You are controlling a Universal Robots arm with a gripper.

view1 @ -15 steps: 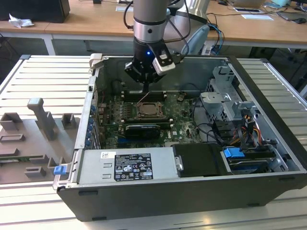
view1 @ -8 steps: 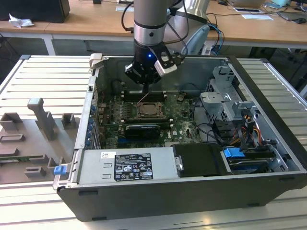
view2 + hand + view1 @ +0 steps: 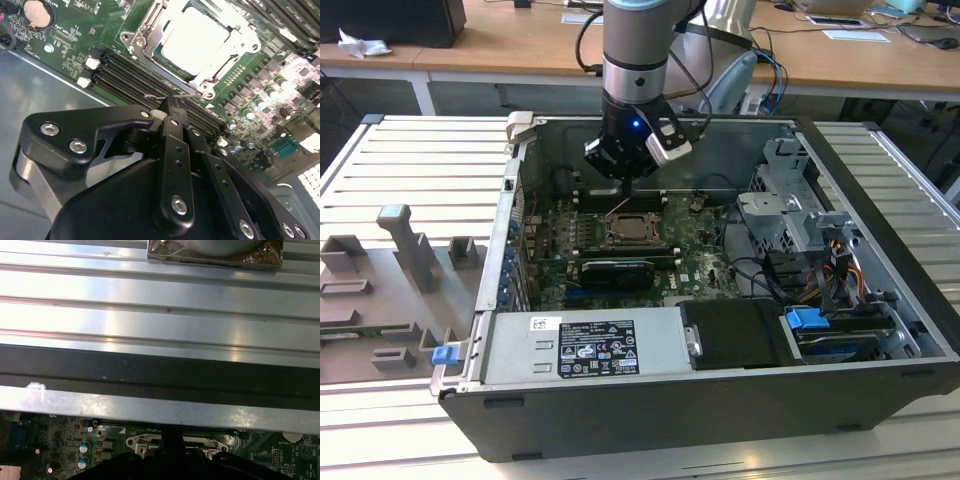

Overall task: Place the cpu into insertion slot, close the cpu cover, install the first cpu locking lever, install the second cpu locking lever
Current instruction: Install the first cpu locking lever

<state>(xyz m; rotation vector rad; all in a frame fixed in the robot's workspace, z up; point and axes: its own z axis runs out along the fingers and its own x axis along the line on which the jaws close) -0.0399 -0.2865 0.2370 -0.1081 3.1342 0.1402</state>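
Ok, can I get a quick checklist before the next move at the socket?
1. The cpu lies flat in the insertion slot: ok.
2. The cpu cover is down over the cpu's edges: ok.
3. The gripper is at the socket's edge, beside the memory slots: ok.
4. The gripper is shut at its tip: ok.
5. The thin locking lever by the tip is gripped: cannot tell; latched: no.
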